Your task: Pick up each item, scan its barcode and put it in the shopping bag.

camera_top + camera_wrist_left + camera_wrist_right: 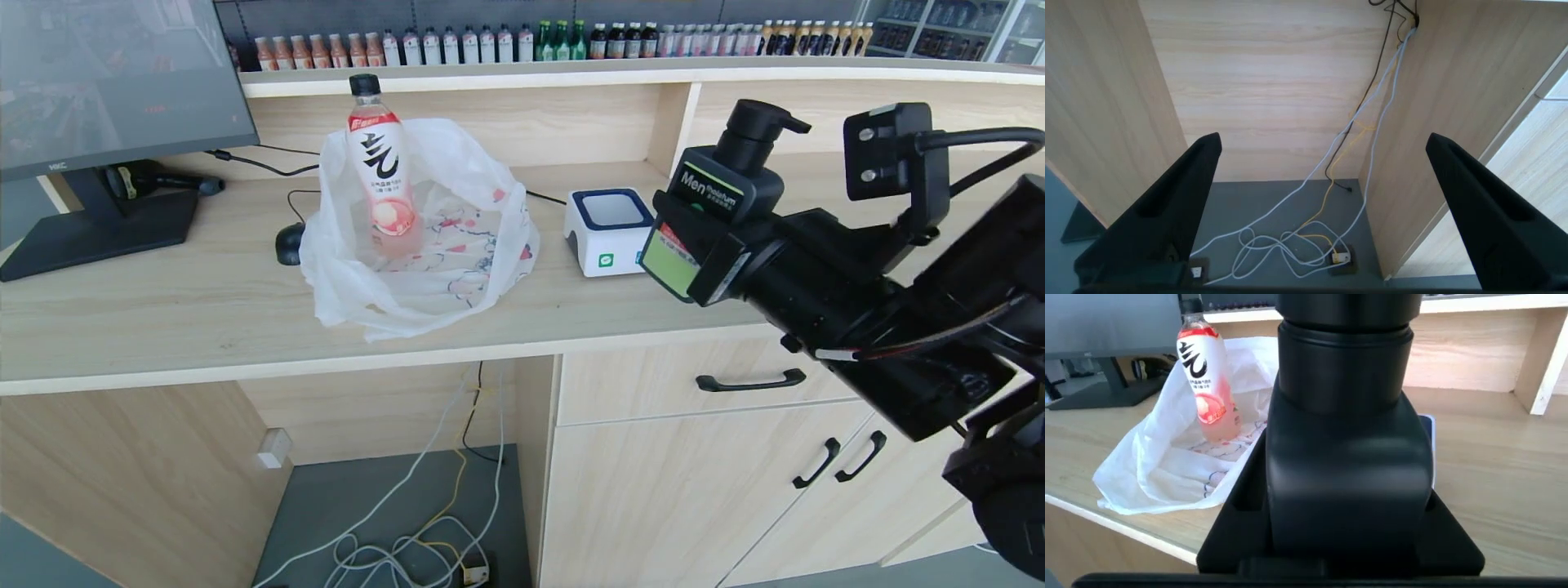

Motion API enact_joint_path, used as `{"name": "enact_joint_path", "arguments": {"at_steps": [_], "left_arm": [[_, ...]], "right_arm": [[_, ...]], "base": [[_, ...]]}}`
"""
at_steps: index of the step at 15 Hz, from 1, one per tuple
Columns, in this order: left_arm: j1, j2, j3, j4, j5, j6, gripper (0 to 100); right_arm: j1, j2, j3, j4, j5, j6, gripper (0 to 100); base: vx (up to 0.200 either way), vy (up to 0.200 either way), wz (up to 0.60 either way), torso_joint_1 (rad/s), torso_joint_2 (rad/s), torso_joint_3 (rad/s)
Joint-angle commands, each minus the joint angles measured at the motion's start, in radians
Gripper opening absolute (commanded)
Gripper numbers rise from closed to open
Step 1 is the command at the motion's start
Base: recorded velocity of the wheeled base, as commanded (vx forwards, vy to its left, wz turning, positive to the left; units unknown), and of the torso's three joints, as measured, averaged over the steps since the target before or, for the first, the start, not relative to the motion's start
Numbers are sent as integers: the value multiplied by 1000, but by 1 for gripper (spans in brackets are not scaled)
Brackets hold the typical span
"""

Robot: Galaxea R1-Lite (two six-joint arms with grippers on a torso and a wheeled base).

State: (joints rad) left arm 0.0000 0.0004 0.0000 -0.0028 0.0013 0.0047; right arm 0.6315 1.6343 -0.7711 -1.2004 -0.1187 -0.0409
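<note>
My right gripper (709, 245) is shut on a black pump bottle (722, 192) and holds it above the counter's right part, just right of the white barcode scanner (608, 230). The same black pump bottle (1343, 449) stands close in the right wrist view. A white shopping bag (424, 237) lies open on the counter with a pink drink bottle (380, 171) standing upright in it; both show as the bag (1176, 469) and drink bottle (1207, 384) beyond the pump bottle. My left gripper (1323, 212) hangs open below the counter, facing the cable recess.
A monitor (114, 90) on its stand, a handheld scanner (159, 180) and a black mouse (289, 243) sit left of the bag. Cables (408, 523) lie on the floor under the counter. Drawers and cupboard doors (751, 441) are at lower right. A shelf of bottles (555, 41) runs behind.
</note>
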Motion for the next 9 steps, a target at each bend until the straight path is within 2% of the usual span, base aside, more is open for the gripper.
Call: {"name": "enact_joint_path", "arguments": {"at_steps": [1, 5, 9], "left_arm": [[0, 0, 0, 0, 0, 0, 100], [0, 0, 0, 0, 0, 0, 100], [0, 0, 0, 0, 0, 0, 100]], "right_arm": [[-44, 15, -137, 124, 21, 26, 0], [-124, 85, -321, 289, 249, 45, 0], [-180, 197, -571, 363, 436, 196, 0]], "base": [[0, 0, 0, 0, 0, 0], [0, 0, 0, 0, 0, 0], [0, 0, 0, 0, 0, 0]]}}
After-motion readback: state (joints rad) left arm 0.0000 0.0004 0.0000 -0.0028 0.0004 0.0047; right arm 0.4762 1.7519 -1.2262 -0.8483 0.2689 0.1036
